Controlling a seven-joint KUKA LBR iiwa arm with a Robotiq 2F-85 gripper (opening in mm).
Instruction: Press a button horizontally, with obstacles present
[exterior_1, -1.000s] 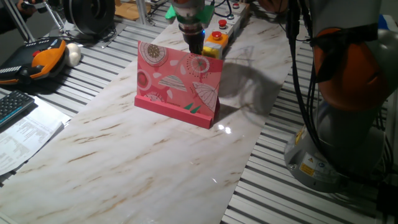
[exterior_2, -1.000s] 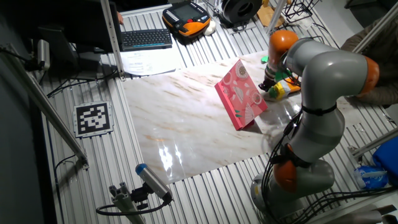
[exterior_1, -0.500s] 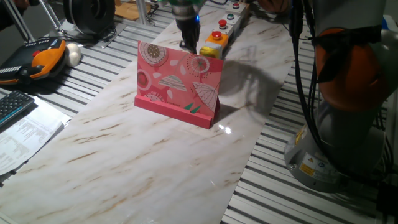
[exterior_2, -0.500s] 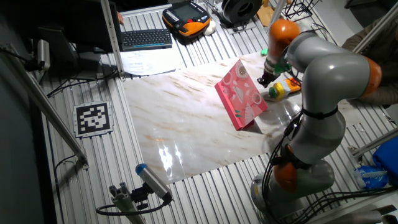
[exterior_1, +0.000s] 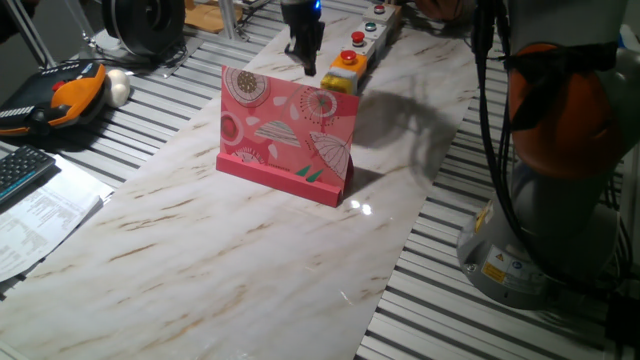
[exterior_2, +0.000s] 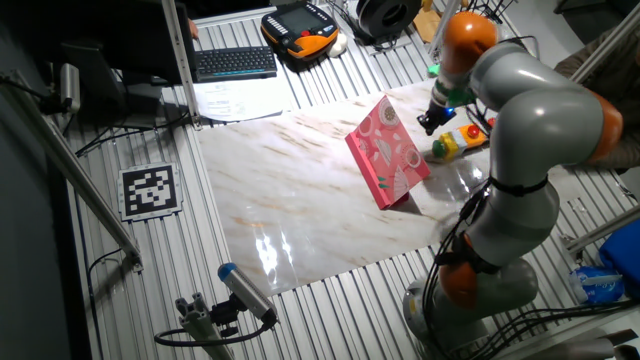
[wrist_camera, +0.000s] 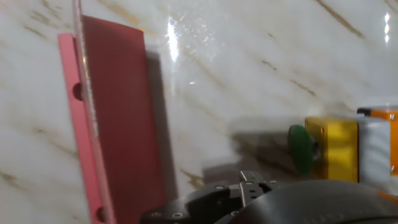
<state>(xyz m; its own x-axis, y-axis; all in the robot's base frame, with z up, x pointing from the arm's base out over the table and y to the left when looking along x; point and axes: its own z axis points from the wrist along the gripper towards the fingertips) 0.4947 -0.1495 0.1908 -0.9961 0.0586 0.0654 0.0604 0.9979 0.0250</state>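
One second back we sat low beside the button; now our gripper has lifted — finger state we cannot tell; the button stays at the pink board's one o'clock — likely pressed, we're retreating.

A white marbled worktop lay on a ribbed metal bench. Overhead light glared off it. Beside the worktop sat a keyboard and papers.
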